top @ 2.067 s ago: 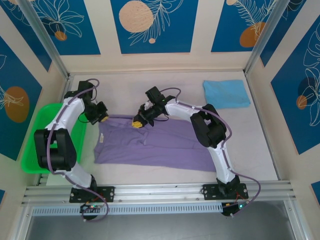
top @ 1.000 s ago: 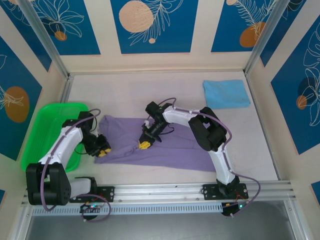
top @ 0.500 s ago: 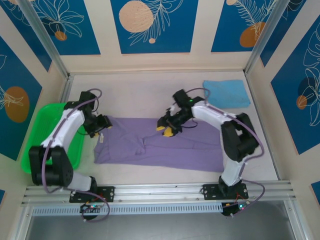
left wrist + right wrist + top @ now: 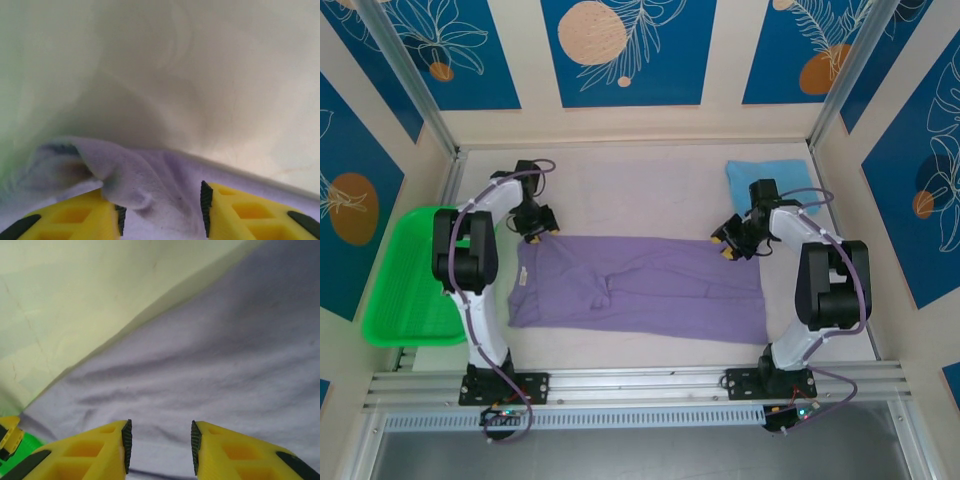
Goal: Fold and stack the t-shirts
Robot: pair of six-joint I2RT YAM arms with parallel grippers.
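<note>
Top view: noted lavender t-shirt (image 4: 640,290) spread flat and wide across the middle of the table (image 4: 620,190), slightly rucked left of centre. Noted light blue t-shirt (image 4: 772,175) as a folded rectangle at upper right, apart from the lavender t-shirt and partly behind the right arm. Recorded green tray (image 4: 390,300) at the left edge of the frame, beside the cloth. Located left claw (image 4: 538,228) at the upper left corner of the lavender t-shirt and right claw (image 4: 727,243) at its upper right corner. Left wrist view: found left claw (image 4: 160,205) released, yellow fingers parted at the bottom of the frame, with a raised ruck of the lavender t-shirt (image 4: 150,172) lying between them and touching the left-hand pad; logged bare table in the upper half. Right wrist view: found right claw (image 4: 159,442) released, fingers parted above smooth lavender t-shirt (image 4: 210,355), grasping nothing; traced the cloth edge diagonally from lower left to upper right, with bare table above it.
</note>
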